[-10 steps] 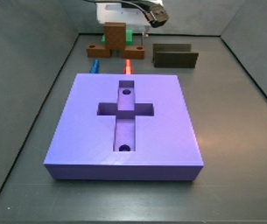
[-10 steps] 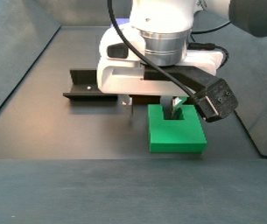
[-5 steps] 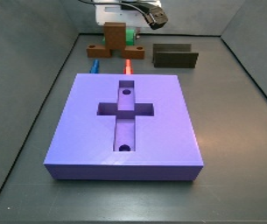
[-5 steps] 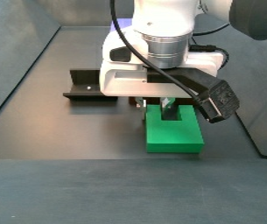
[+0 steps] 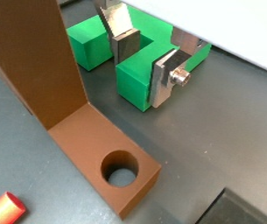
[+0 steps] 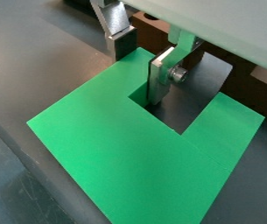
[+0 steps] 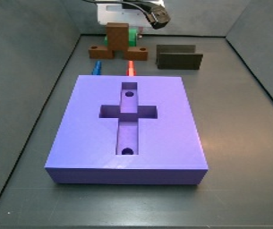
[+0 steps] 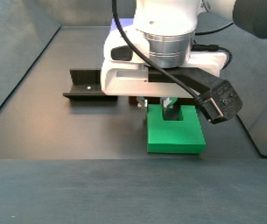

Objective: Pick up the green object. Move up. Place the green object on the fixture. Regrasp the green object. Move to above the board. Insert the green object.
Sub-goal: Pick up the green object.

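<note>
The green object [image 7: 121,36] rests on the floor at the back, beside the brown block, and shows large in a side view [image 8: 177,133]. My gripper [image 8: 165,107] is low over it and closed on it. In both wrist views the gripper [image 5: 144,79] [image 6: 138,72] straddles one leg of the green object [image 5: 133,87] [image 6: 112,131]: one finger stands in the notch, the other against the leg's outer side. The fixture [image 7: 178,59] [image 8: 88,87] stands apart to the side. The purple board [image 7: 103,134] with its cross recess lies nearer the front.
A brown stepped block [image 7: 100,49] [image 5: 53,79] with a round hole stands right beside the green object. A thin red rod [image 7: 129,67] [image 5: 1,210] and a blue rod [image 7: 94,65] lie between the block and the board. Dark walls enclose the floor.
The gripper has shifted slightly over the green object. The green object has stayed in place.
</note>
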Tool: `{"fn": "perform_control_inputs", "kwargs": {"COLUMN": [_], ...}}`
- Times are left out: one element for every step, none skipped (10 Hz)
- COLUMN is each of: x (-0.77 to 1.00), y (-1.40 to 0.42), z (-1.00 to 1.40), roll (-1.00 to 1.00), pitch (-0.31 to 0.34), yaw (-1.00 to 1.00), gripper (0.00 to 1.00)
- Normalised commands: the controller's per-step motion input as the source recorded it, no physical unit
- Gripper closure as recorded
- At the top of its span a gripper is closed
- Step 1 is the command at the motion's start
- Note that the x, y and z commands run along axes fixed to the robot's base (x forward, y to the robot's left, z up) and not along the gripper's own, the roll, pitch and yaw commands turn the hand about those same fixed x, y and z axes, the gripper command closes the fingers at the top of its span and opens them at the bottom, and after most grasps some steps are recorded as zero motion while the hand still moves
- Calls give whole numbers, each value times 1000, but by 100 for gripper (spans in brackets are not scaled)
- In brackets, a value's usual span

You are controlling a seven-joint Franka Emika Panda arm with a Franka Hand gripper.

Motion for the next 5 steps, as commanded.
{"fn": "perform_control_inputs", "kwargs": {"x": [0,0,0,0,0], "y": [0,0,0,0,0], "z": [0,0,0,0,0], "roll": [0,0,0,0,0], "pitch": [0,0,0,0,0], "yaw": [0,0,0,0,0], "gripper": [100,100,100,100,100]}}
